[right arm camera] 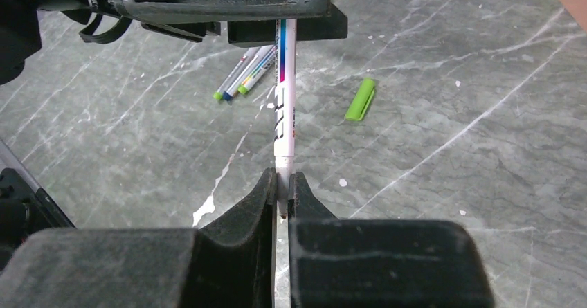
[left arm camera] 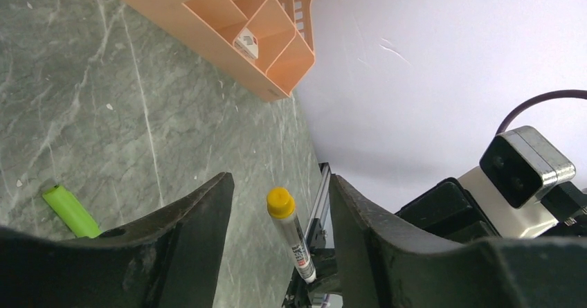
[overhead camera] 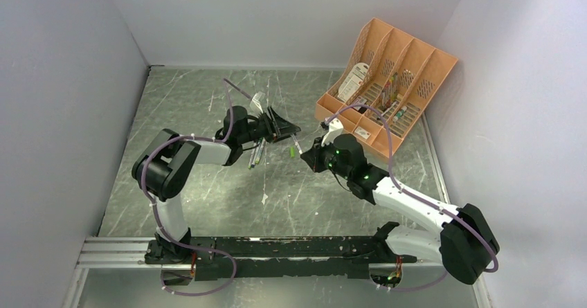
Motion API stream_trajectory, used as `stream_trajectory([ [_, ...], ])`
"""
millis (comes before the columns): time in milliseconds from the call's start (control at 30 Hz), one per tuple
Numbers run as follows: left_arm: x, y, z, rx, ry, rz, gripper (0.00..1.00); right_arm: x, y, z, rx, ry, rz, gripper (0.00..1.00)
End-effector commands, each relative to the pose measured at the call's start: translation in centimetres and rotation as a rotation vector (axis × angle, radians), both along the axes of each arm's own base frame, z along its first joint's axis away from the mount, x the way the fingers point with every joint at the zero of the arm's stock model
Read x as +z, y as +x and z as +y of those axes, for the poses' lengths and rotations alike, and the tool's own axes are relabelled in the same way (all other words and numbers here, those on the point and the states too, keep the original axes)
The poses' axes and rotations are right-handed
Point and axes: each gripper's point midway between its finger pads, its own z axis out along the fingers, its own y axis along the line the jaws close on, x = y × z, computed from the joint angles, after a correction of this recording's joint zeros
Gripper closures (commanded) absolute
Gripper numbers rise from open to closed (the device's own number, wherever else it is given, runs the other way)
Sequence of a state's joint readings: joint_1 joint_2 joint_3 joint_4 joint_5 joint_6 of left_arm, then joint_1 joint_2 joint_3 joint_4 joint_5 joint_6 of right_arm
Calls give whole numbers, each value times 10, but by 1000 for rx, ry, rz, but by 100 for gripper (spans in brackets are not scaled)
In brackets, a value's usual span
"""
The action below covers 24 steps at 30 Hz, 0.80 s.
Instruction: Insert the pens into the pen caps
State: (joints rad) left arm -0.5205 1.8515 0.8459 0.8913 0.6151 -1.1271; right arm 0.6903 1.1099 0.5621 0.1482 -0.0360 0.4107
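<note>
My right gripper (right arm camera: 282, 187) (overhead camera: 309, 157) is shut on the tip end of a pale pen (right arm camera: 284, 114) (overhead camera: 296, 144) and holds it above the table. The pen points toward my left gripper (overhead camera: 286, 129). In the left wrist view the pen (left arm camera: 294, 242) shows its yellow end between the jaws of my left gripper (left arm camera: 280, 181). Those jaws stand wide apart and touch nothing. One loose green pen cap (right arm camera: 360, 99) (left arm camera: 69, 210) (overhead camera: 292, 152) lies on the table under the pen. Three more pens (right arm camera: 244, 73) (overhead camera: 256, 154), two with green ends and one with a blue end, lie side by side under the left arm.
The orange organizer (overhead camera: 408, 59) (left arm camera: 228, 38) with mixed stationery stands at the back right against the wall. White walls close in the table on the left, back and right. The right arm's wrist camera (left arm camera: 526, 166) is close to my left gripper.
</note>
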Motion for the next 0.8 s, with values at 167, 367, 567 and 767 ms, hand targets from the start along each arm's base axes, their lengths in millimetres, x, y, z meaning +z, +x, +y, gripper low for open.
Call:
stream_trajectory([
  [167, 18, -1, -4, -44, -90, -35, 57, 20, -2, 9, 38, 45, -39, 100],
  [367, 28, -10, -6, -101, -131, -94, 93, 21, 2, 7, 6, 53, -46, 100],
  [567, 66, -7, 8, 5, -231, -364, 93, 44, 3, 2, -109, 290, -50, 63],
  [767, 97, 3, 55, 360, -144, -808, 93, 89, -9, -6, -158, 782, -39, 38],
])
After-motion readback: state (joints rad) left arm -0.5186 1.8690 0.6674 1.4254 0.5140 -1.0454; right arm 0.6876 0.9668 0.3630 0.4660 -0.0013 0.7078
